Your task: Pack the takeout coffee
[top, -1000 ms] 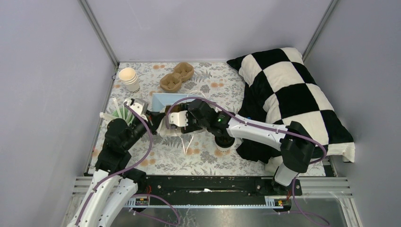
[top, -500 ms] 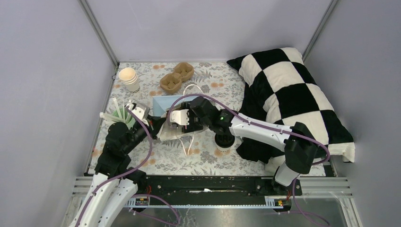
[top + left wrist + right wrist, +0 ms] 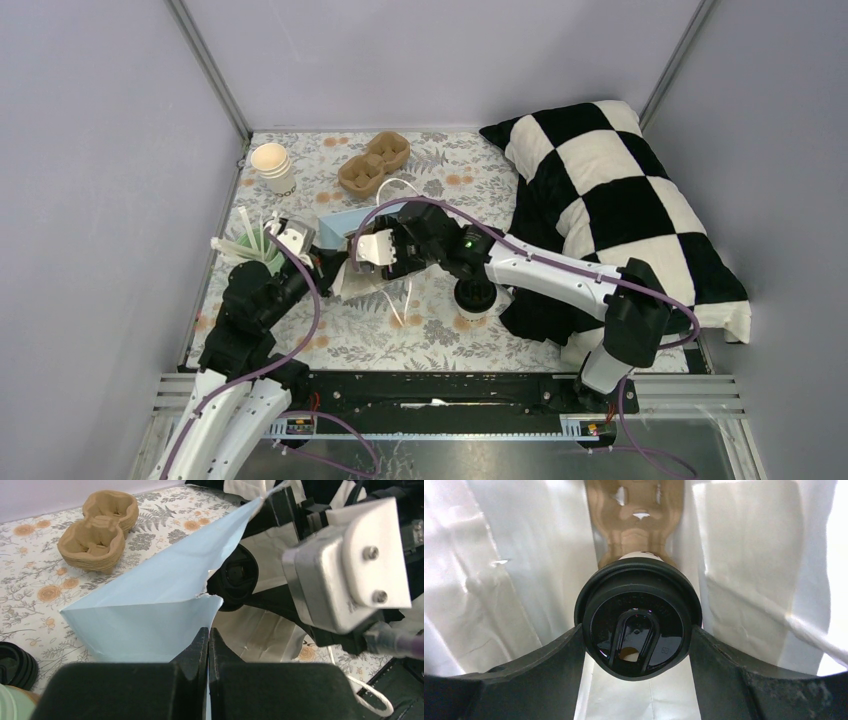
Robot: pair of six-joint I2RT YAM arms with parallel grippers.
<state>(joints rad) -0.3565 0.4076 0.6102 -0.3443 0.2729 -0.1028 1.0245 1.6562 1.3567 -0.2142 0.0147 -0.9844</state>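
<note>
Pinching the blue bag [image 3: 150, 605] rim at lower centre, the left end effector [image 3: 207, 647] is clamped closed on it. At frame centre, the right end effector [image 3: 637, 639] grips a black-lidded coffee cup [image 3: 638, 612] inside the bag, with a brown carrier [image 3: 636, 510] beyond.

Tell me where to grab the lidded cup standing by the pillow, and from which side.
I'd clamp the cup across its black lid rim, fingers on opposite sides, coming down from above: it stands upright and round, and the pillow crowds its right side. The right gripper holds the other cup likewise.
</note>
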